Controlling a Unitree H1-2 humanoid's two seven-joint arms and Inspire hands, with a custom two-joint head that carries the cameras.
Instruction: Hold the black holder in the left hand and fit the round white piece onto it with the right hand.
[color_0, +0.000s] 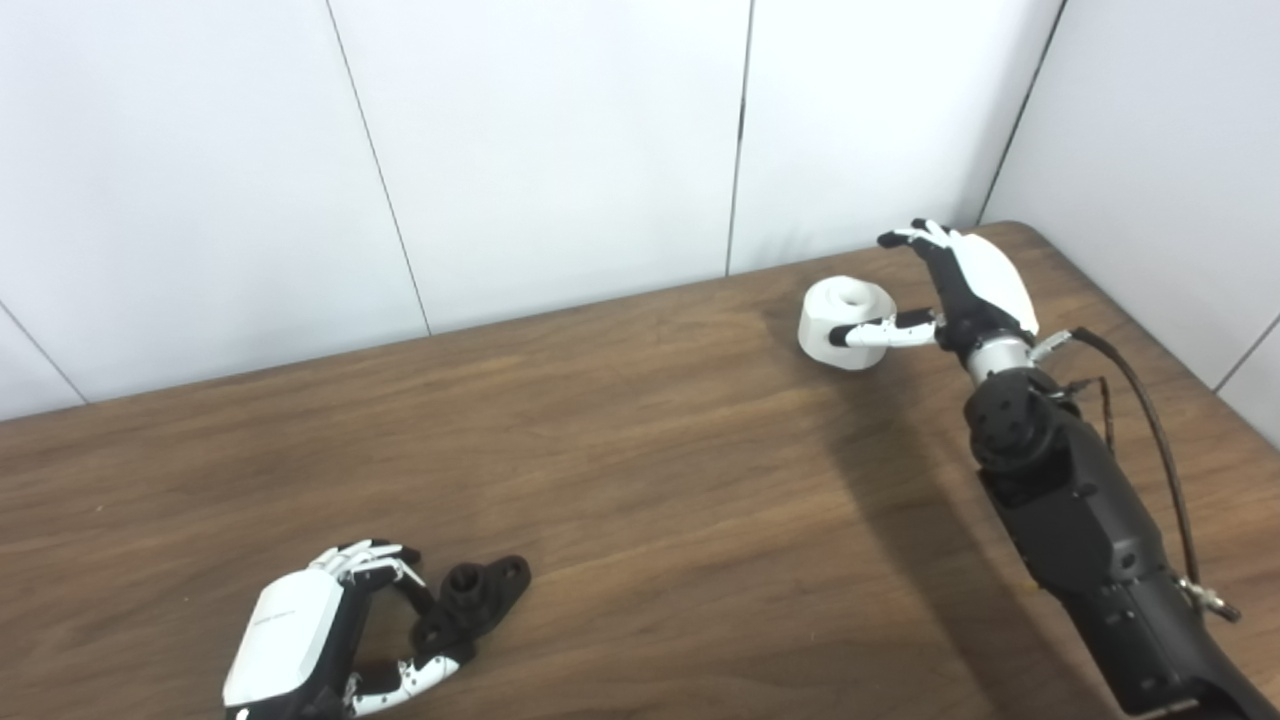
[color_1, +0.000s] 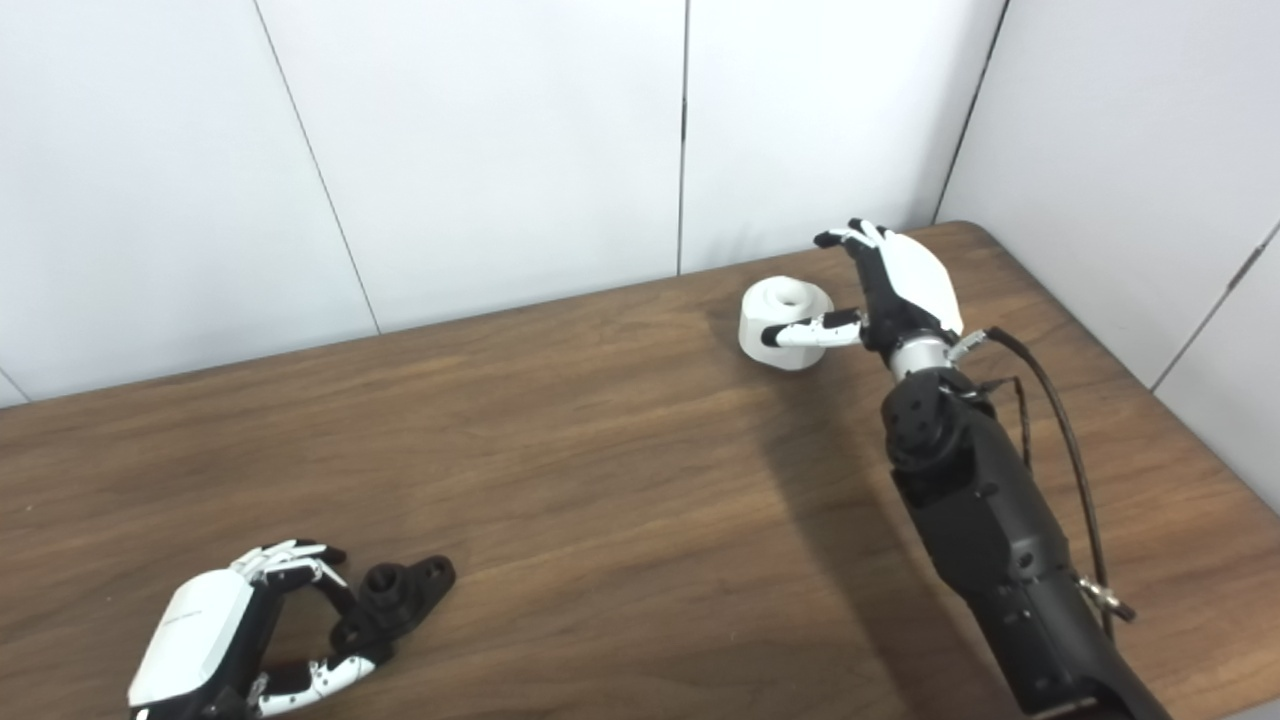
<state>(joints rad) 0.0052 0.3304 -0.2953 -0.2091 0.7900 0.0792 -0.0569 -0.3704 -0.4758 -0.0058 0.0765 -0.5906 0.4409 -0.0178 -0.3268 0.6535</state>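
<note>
Two hands work far apart on a wide brown wooden table (color_0: 640, 470) set against plain white wall panels (color_0: 540, 140). Largest in view is the right arm (color_0: 1080, 520), black and bulky, reaching up the right side toward the far corner. At its end the right hand (color_0: 960, 285) sits just beside the round white piece (color_0: 845, 322), with its thumb lying against the near side of that piece and its fingers spread above and behind it; the hand is apart and not yet closed, so the piece rests on the table. The left hand (color_0: 320, 630) is low in the near left corner, fingers and thumb curled loosely around one end of the black holder (color_0: 470, 605), which lies flat on the wood; whether it truly clamps the holder cannot be told. The white piece looks like a thick, stiff ring with a hole in the top, probably light and smooth plastic, so it may slip or roll; taking it across its curved outer wall, thumb opposite fingers, seems best. The holder looks rigid and small, with a raised round stub and a flat lobe; gripping the lobe would leave the stub free for the ring.
</note>
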